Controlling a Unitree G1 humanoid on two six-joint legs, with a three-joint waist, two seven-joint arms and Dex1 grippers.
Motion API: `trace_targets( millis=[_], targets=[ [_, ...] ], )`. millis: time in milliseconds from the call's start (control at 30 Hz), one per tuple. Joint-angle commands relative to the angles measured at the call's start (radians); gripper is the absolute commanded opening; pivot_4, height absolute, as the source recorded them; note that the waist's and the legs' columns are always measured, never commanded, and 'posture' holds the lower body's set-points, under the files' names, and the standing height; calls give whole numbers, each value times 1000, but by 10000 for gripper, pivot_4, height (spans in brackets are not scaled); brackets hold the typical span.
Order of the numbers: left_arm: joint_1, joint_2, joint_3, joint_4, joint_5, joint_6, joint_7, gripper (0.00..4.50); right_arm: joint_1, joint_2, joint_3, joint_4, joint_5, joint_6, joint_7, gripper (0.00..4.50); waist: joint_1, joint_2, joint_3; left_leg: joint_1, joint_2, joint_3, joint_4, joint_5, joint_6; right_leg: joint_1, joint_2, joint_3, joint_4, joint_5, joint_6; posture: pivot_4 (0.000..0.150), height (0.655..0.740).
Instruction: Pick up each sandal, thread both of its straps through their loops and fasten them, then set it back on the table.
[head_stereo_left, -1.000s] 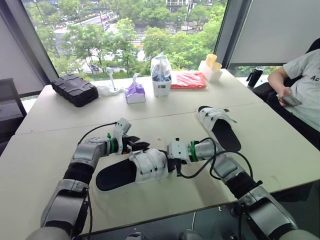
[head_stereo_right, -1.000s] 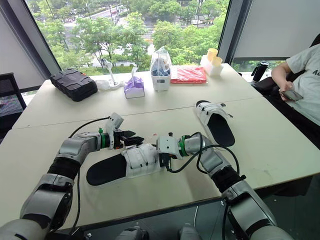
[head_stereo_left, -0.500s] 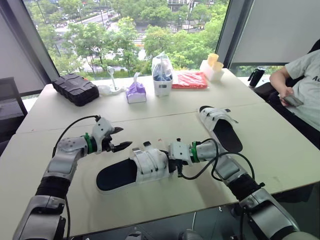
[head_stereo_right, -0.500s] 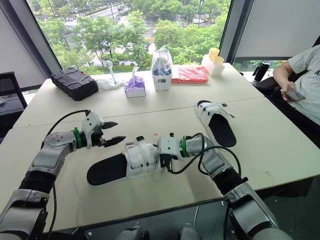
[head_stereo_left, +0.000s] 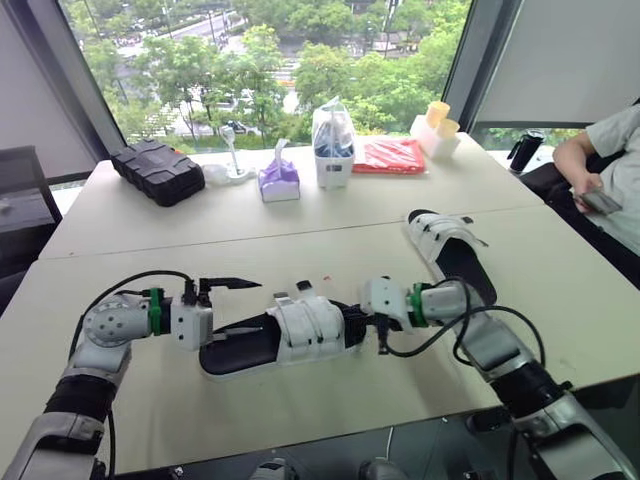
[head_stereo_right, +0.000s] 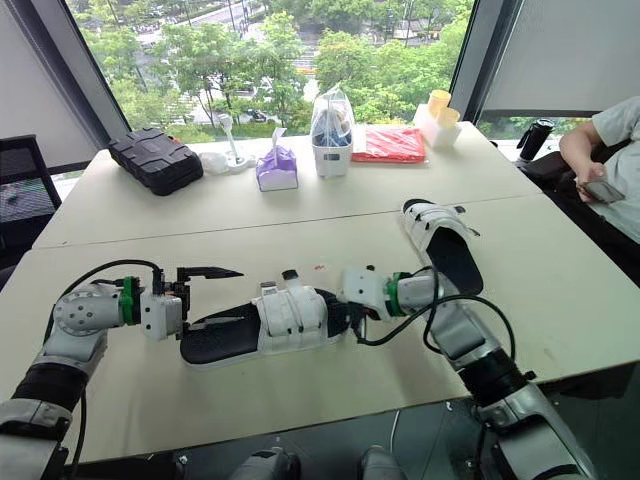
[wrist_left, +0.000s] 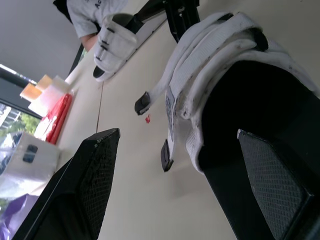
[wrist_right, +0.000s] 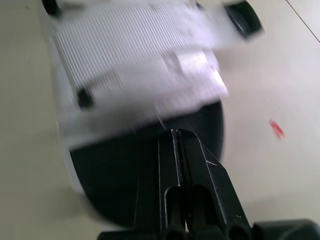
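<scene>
The near sandal (head_stereo_left: 285, 335), black-soled with white straps (head_stereo_left: 307, 325), lies flat at the table's front, two strap ends sticking up loose. My right gripper (head_stereo_left: 354, 322) is at its toe, fingers (wrist_right: 172, 145) pressed together on the black footbed edge. At the heel end my left gripper (head_stereo_left: 243, 306) is wide open: one finger (wrist_left: 95, 165) stands above the table, the other finger (wrist_left: 272, 170) is low beside the heel, and neither holds anything. The second sandal (head_stereo_left: 450, 255) lies farther right, its straps loose.
Along the far edge are a black case (head_stereo_left: 155, 172), a purple tissue pack (head_stereo_left: 280, 180), a white bagged container (head_stereo_left: 333, 150), a red packet (head_stereo_left: 390, 155) and cups (head_stereo_left: 438, 125). A person (head_stereo_left: 610, 170) sits at the right. A seam crosses the table (head_stereo_left: 300, 235).
My left gripper has drawn back from the straps to the heel end and risen higher, still open. The right gripper stays at the toe. The camera has shifted a little.
</scene>
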Motion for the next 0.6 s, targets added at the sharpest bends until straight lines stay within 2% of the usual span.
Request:
trace_targets(
  millis=[33, 233, 367, 500, 600],
  targets=[
    [-44, -22, -38, 6, -31, -63, -16, 38797, 16, -49, -58, -98, 48, 70, 25, 0, 0, 1, 0, 0, 0, 0, 0, 0, 0, 0, 0, 0, 0, 0, 0, 1500, 7400],
    [-95, -73, -97, 52, -36, -138, -24, 38797, 82, -192, -195, -319, 204, 292, 95, 0, -5, 2, 1, 0, 1, 0, 0, 0, 1, 0, 1, 0, 1, 1, 2, 1500, 7400],
    [-109, -76, -132, 76, -40, -189, -36, 38797, 97, -249, -282, -441, 299, 414, 84, 0, -3, 2, 2, 0, 1, 0, 0, 0, 1, 0, 1, 0, 1, 1, 3, 1500, 7400],
    [-132, -98, -140, 116, 14, -252, 14, 38797, 104, -277, -334, -510, 340, 478, 47, 0, -1, 2, 2, 0, 1, 0, 1, 0, 1, 0, 1, 0, 1, 1, 3, 1500, 7400],
    [-164, -137, -122, 158, 124, -303, 101, 38797, 105, -287, -355, -561, 360, 519, 5, 0, 1, 1, 2, 0, 1, 1, 2, 0, 1, 1, 1, 0, 0, 2, 3, 1500, 7400]
  ],
)
